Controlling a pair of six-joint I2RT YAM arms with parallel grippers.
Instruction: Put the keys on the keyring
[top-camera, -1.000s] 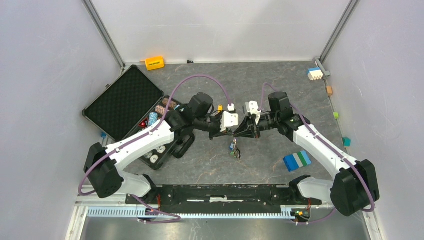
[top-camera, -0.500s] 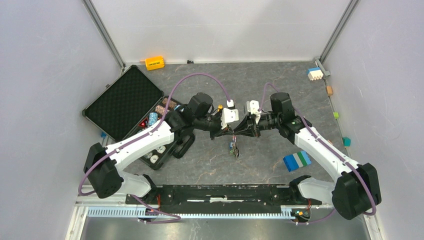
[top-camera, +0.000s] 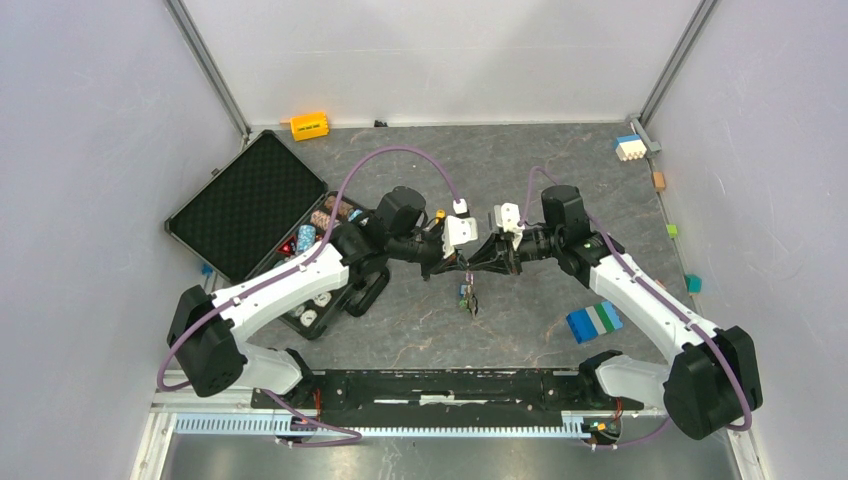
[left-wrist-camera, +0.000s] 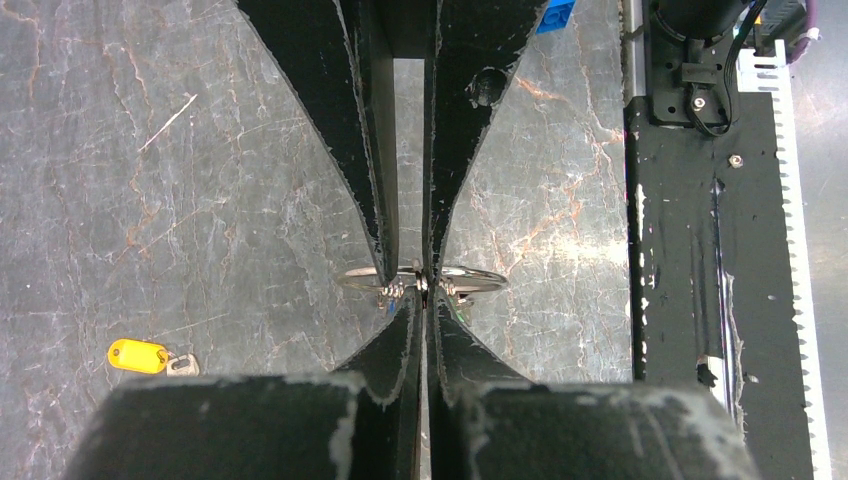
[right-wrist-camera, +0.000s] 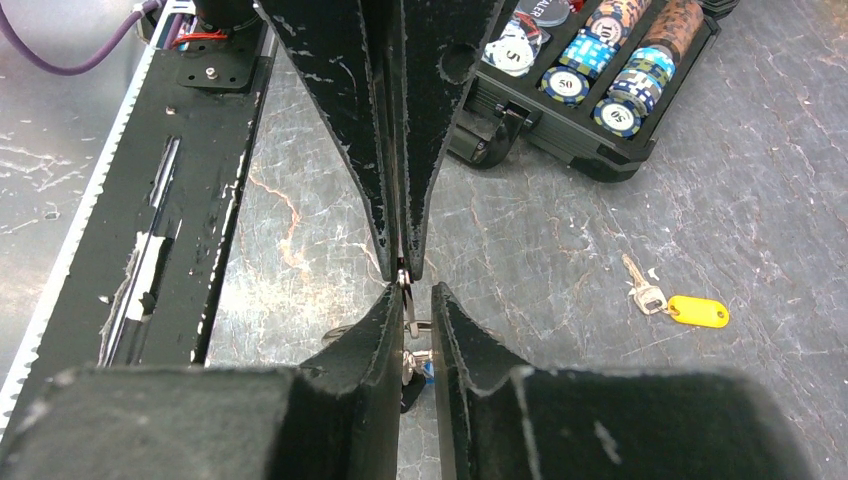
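The silver keyring hangs in mid-air over the table's middle, and my left gripper is shut on its rim. My right gripper faces it tip to tip; its jaws stand slightly apart around the same rim, the wire against one pad. A small bunch of keys dangles below the ring, and a blue tag shows among them. One more key with a yellow tag lies loose on the table, also seen as the yellow-tagged key in the left wrist view.
An open black case with poker chips sits at the left. A blue-green-white brick stack lies at the right, an orange-yellow block at the back, a white-blue brick at the back right. The black base rail runs along the near edge.
My right gripper's jaws have parted a little around the ring. Both arms have shifted slightly; the left grip and the hanging keys stay as they were.
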